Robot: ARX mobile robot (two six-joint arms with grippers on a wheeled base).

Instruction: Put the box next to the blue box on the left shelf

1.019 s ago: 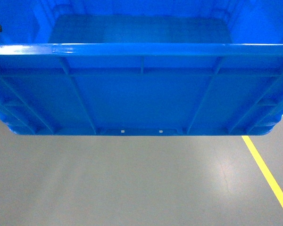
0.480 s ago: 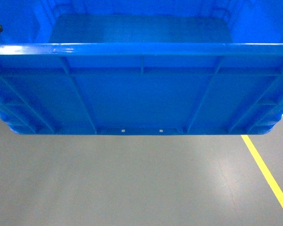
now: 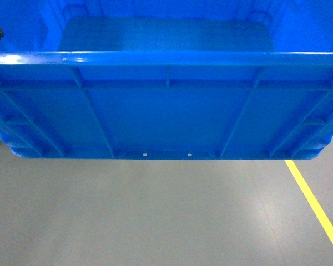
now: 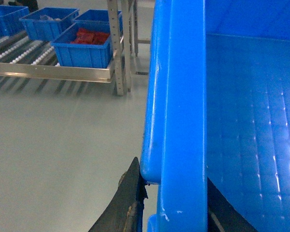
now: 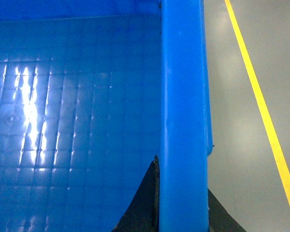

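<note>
Right then, I had the box (image 3: 166, 111) held up off the grey floor (image 3: 155, 216), filling the head view. My left gripper (image 4: 171, 203) was clamped across its left rim, one finger outside, one inside; my right gripper (image 5: 181, 203) gripped the opposite rim likewise. The shelf (image 4: 53, 70) stood well off to the left, with small blue bins (image 4: 84, 46) on its rollers. A yellow line (image 5: 261, 111) ran along the floor at right.
</note>
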